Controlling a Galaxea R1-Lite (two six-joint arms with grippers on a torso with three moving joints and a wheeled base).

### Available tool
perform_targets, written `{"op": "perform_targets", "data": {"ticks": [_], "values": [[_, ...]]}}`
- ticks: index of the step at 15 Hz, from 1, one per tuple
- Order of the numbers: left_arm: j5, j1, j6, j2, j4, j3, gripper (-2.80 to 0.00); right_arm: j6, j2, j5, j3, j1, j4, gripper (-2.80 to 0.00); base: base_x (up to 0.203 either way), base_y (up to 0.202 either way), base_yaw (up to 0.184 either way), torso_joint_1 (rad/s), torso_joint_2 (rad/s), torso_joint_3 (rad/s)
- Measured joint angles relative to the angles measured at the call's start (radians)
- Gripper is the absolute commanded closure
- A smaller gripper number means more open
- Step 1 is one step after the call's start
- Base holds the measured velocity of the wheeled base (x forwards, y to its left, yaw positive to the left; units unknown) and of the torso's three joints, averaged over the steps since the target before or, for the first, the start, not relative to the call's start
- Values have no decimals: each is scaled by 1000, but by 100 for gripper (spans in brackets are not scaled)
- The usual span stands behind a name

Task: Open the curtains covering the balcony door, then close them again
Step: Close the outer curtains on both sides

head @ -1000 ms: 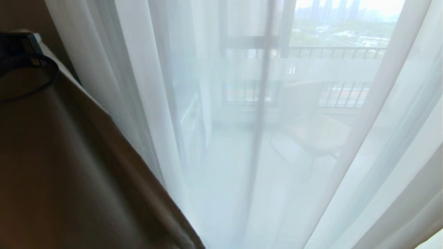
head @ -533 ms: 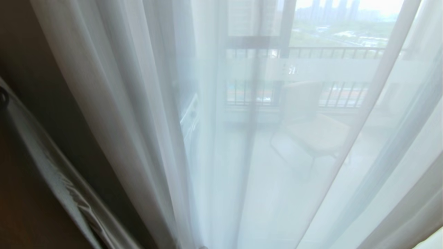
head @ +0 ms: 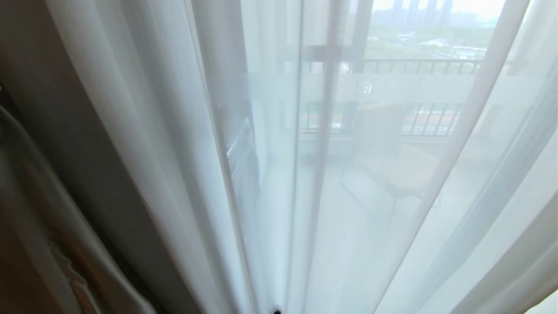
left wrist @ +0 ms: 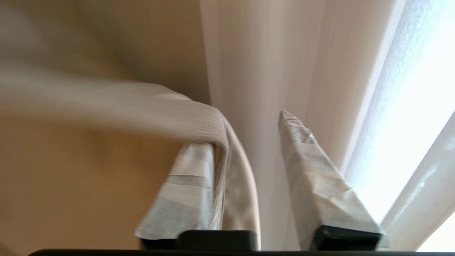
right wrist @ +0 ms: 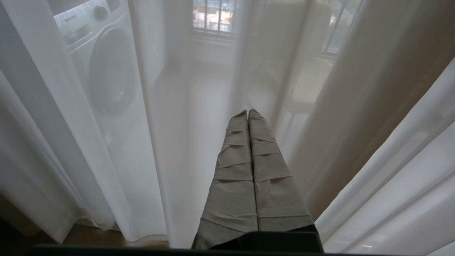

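Beyond white sheers [head: 144,144], the balcony door [head: 331,131] stands at twelve o'clock; left tool [left wrist: 249,135], half open, has beige drape [left wrist: 199,117] draped over one finger, so regrip firmly.

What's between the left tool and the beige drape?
Nothing visible. The left tool is open, and a fold of the beige drape lies draped over one finger, already touching. The sheer hangs beyond the other finger.
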Motion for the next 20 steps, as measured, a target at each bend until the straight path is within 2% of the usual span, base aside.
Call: {"op": "perform_targets", "data": {"ticks": [4, 9, 14, 15, 20], "values": [[4, 0, -5, -84, 8, 71, -280, 0, 0, 0, 0, 0, 0, 0, 0, 0, 0, 0, 0, 0], [15, 1, -7, -265, 27, 202, -280, 0, 0, 0, 0, 0, 0, 0, 0, 0, 0, 0, 0, 0], [21, 2, -7, -472, 163, 310, -280, 0, 0, 0, 0, 0, 0, 0, 0, 0, 0, 0, 0, 0], [22, 2, -7, -500, 181, 319, 0, 0, 0, 0, 0, 0, 0, 0, 0, 0, 0, 0, 0, 0], [21, 3, -6, -592, 259, 328, 0, 0, 0, 0, 0, 0, 0, 0, 0, 0, 0, 0, 0, 0]]}}
